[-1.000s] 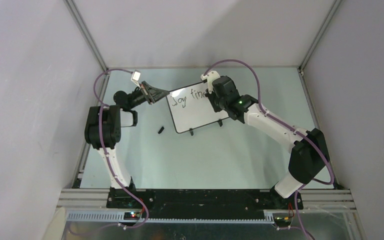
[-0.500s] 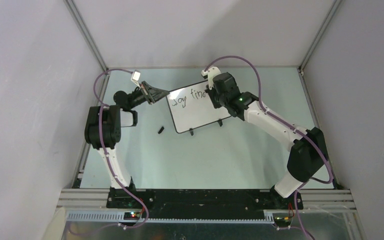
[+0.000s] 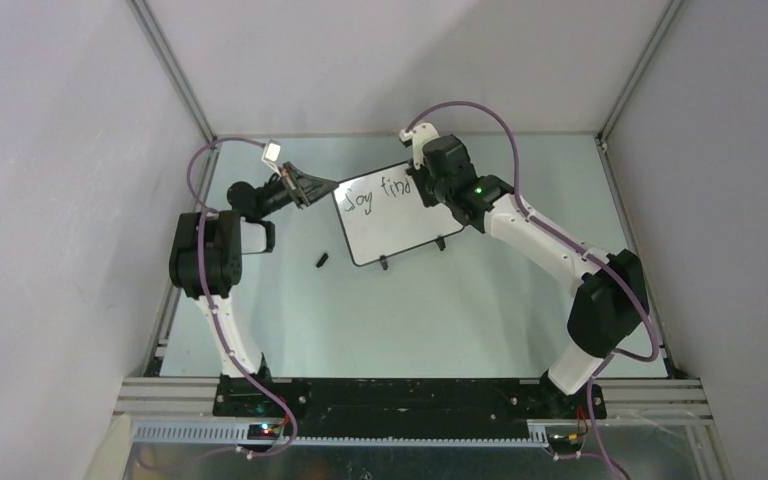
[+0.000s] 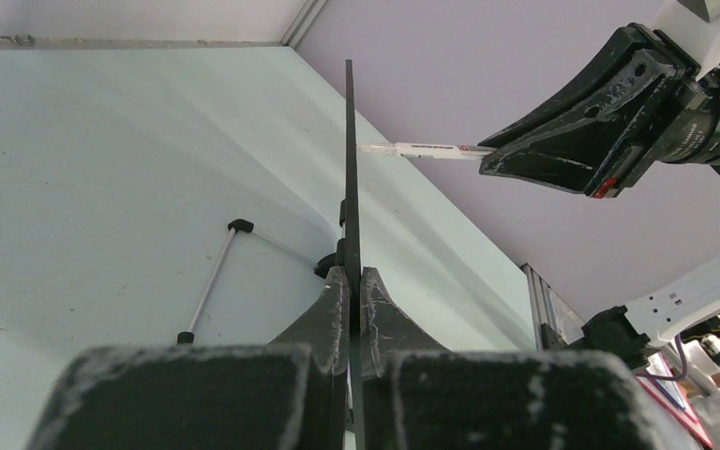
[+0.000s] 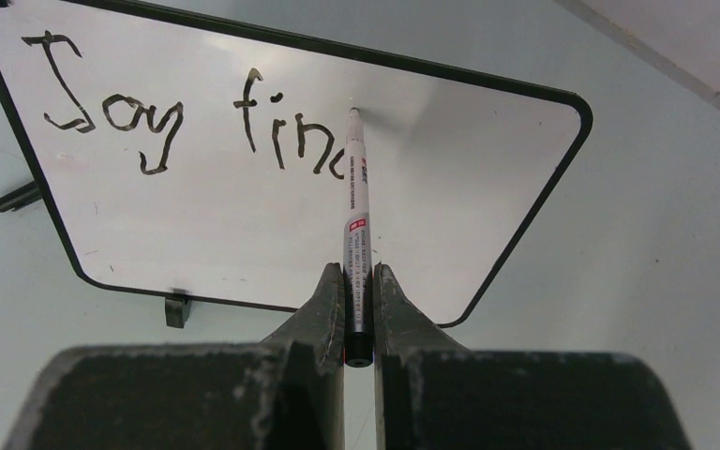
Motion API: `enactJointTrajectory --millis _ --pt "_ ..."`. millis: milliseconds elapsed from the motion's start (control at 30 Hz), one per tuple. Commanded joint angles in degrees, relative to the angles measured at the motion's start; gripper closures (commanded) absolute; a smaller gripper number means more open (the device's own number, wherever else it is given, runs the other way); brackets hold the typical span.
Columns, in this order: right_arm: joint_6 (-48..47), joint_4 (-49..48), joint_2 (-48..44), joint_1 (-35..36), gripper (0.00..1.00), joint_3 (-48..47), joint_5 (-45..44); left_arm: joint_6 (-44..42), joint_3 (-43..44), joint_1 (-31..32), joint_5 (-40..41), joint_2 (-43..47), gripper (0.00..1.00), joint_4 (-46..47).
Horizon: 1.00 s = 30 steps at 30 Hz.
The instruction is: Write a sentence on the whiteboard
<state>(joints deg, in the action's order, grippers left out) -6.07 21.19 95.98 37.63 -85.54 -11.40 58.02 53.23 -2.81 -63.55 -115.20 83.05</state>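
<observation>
The whiteboard (image 3: 400, 232) stands tilted on its feet at the table's middle back. The sentence (image 3: 372, 195) reads "Joy find"; it also shows in the right wrist view (image 5: 150, 122). My right gripper (image 3: 428, 187) is shut on the marker pen (image 5: 356, 211), whose tip rests on the board just right of "fin", near its top edge. My left gripper (image 3: 312, 188) is shut on the board's left edge (image 4: 349, 169), seen edge-on between its jaws (image 4: 353, 274). The pen (image 4: 422, 150) and right gripper (image 4: 581, 141) show there too.
A small black pen cap (image 3: 321, 260) lies on the table left of the board's front. The board's feet (image 3: 383, 265) rest on the table. A thin support leg (image 4: 208, 286) shows behind the board. Grey walls enclose the table on three sides.
My right gripper has shifted toward the back of the table with the pen, uncovering more of "find". The left gripper and the board have not moved.
</observation>
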Motion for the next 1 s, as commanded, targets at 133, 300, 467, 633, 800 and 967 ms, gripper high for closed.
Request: enactJointTrajectory --millis 133,300,467,633,800,967 --pt "0.1 -2.3 -2.3 -0.1 1.00 1.1 -1.1 -0.5 0.6 0.2 -1.4 1.1 1.00 4.4" --pt "-0.2 -2.6 -3.7 -0.1 1.00 1.3 -1.5 -0.5 0.5 0.2 -1.5 1.2 1.00 4.4" --pt "-0.2 -3.2 -6.1 0.1 1.00 2.1 -1.6 -0.5 0.6 0.2 -1.4 1.1 1.00 4.4" --pt "0.0 -3.8 -7.3 0.1 1.00 4.0 -1.4 -0.5 0.7 0.2 -1.4 1.1 1.00 4.4" --pt "0.3 -3.1 -7.0 0.1 1.00 4.6 -1.3 -0.5 0.6 0.2 -1.4 1.1 1.00 4.4" --pt "0.8 -2.7 -6.6 0.3 1.00 5.8 -1.0 -0.5 0.6 0.2 -1.4 1.1 1.00 4.4"
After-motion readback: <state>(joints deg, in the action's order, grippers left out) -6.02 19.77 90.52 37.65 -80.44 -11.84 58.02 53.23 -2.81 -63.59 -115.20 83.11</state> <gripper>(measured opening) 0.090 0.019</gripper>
